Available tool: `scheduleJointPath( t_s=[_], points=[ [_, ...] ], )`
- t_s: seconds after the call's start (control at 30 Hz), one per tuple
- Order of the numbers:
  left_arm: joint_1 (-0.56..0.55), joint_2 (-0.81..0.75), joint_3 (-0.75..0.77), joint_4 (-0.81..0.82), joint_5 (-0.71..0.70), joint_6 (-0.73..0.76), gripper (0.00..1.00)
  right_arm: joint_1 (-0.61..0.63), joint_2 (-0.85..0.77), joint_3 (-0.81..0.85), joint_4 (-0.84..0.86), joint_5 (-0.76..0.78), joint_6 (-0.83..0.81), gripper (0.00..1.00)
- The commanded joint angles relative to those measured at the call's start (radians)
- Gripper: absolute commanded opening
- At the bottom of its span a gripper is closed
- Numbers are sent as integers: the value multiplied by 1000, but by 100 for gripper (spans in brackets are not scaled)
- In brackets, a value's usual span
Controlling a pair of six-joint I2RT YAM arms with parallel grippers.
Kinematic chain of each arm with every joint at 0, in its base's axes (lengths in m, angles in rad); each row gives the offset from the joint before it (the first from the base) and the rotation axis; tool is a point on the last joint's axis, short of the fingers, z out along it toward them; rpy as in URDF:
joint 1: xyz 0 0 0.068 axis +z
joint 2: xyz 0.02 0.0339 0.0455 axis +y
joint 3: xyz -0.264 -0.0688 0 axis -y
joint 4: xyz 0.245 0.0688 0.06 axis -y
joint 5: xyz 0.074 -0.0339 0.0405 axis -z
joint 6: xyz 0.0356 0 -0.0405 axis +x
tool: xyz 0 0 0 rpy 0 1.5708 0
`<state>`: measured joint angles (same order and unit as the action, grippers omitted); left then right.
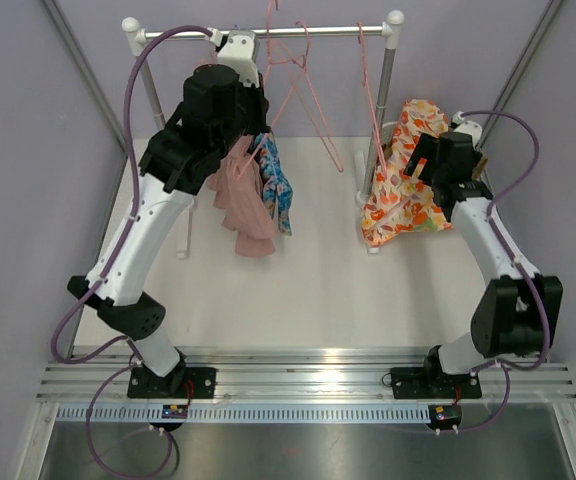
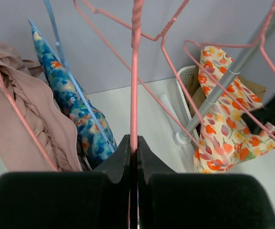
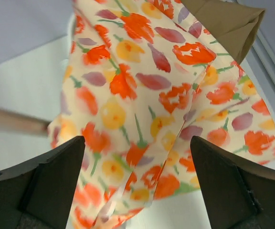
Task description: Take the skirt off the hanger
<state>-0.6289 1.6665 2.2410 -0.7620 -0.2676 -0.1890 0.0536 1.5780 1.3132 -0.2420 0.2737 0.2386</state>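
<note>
skirt point(image 3: 142, 109): soft matt cloth | pink hanger point(image 2: 135, 71): glossy coated wire | rail point(image 1: 333, 31): smooth shiny metal

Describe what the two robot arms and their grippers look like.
Both the left arm and right arm have white links with black joints. A purple cable loops along each. The left gripper and right gripper are black and wedge-fingered.

L arm point(image 1: 148, 235) & R arm point(image 1: 488, 235): white links, blk joints, purple cables point(image 1: 131, 100).
</note>
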Motion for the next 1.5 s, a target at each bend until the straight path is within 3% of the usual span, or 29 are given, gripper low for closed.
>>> scheduleJointPath(
  t_s=[0.0, 0.2, 0.4, 0.5, 0.6, 0.63, 0.77, 0.93, 1.07, 1.3, 1.47],
  points=[
    [0, 85, 104, 66, -82, 29, 0, -5, -219, -110, 121, -85, 91, 99],
    [1, 205, 195, 108, -88, -10, 0, -1, -496, -302, 101, -214, 134, 99],
    [-3, 220, 148, 128, -3, -114, 1, -1, -602, -350, 58, -219, 117, 99],
    [-23, 185, 74, 138, 50, -133, 8, -1, -604, -345, 43, -214, 111, 99],
    [-60, 141, 32, 135, 103, -135, 41, -1, -604, -344, 33, -237, 129, 99],
    [-69, 125, 23, 124, 117, -136, 59, -1, -608, -350, 35, -240, 140, 100],
    [-112, 38, -32, 89, 85, -138, 83, -1, -638, -368, 23, -258, 157, 99],
    [-115, -167, -202, 124, -76, -130, 91, -1, -693, -382, -20, -263, 140, 99],
    [-104, -238, -297, 145, -200, -116, 94, -1, -723, -390, -45, -263, 134, 99],
    [-54, -168, -259, 156, -200, -119, 94, -1, -750, -384, -69, -268, 136, 99],
    [-35, -50, -128, 156, -216, -87, 94, -1, -756, -378, -86, -255, 120, 99]
  ],
)
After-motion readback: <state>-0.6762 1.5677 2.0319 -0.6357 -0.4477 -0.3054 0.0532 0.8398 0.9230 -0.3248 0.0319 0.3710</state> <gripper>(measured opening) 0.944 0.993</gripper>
